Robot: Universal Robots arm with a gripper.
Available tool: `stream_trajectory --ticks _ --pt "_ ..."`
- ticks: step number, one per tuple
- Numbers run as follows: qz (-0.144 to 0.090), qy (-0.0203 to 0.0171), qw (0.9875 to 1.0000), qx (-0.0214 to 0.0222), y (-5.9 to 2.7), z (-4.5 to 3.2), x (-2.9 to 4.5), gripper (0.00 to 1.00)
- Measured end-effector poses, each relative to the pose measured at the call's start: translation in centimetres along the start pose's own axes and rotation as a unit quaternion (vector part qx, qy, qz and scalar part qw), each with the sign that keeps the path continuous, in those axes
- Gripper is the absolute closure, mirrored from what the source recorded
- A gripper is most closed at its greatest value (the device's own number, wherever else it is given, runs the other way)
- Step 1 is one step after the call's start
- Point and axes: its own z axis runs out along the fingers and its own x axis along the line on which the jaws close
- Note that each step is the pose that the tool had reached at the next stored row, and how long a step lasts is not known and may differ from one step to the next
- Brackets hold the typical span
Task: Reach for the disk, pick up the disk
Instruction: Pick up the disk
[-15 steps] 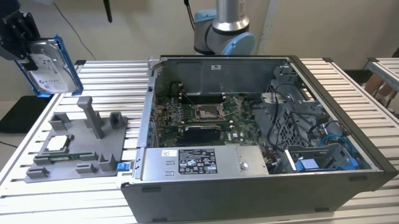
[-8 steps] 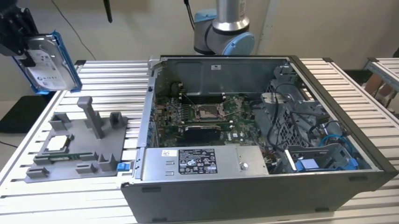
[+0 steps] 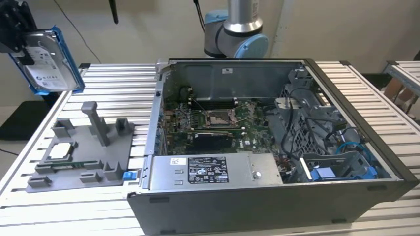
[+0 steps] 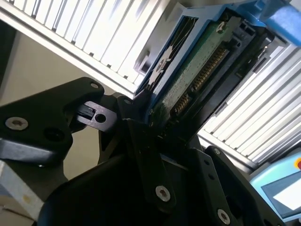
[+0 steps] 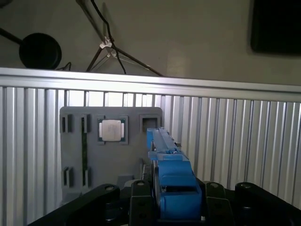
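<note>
High at ten o'clock from the open computer case (image 3: 262, 206) in the exterior view: gripper (image 3: 26, 53) clenched on the disk (image 3: 49, 64). Disk is lifted clear of the slatted table (image 3: 118, 73) and stands roughly on edge.

- Exterior view: white label face of the disk, blue bracket (image 3: 66, 59) along its rim.
- Second wrist view: black fingers (image 4: 141, 141) of the gripper (image 4: 157, 129) pinch the disk (image 4: 197, 66). Its green circuit-board side and a row of connector pins show here, and the bracket (image 4: 282, 19) at the far end.
- First wrist view: disk (image 5: 162, 141) seen edge-on, the bracket (image 5: 176, 183) running out from the gripper (image 5: 176, 202). Beyond it are the grey fixture (image 5: 75, 155) and the table slats (image 5: 235, 141).

Fixture (image 3: 78, 162) lies on the table at nine o'clock from the case. The small square chip (image 3: 59, 151) sits in one of its pockets, also in the first wrist view (image 5: 112, 130).

Case, lid off:
- motherboard (image 3: 217, 123) at centre
- long grey box with sticker (image 3: 217, 169) at six o'clock
- blue cables (image 3: 347, 142) and a drive bay (image 3: 341, 169) toward four o'clock

Arm base (image 3: 239, 29) stands at twelve o'clock behind the case.
</note>
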Motion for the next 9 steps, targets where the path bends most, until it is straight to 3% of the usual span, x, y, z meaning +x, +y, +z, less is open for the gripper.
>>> stream_trajectory --ticks 9 --pt "0.000 0.0000 1.0000 0.0000 0.02 -1.56 -0.14 1.00"
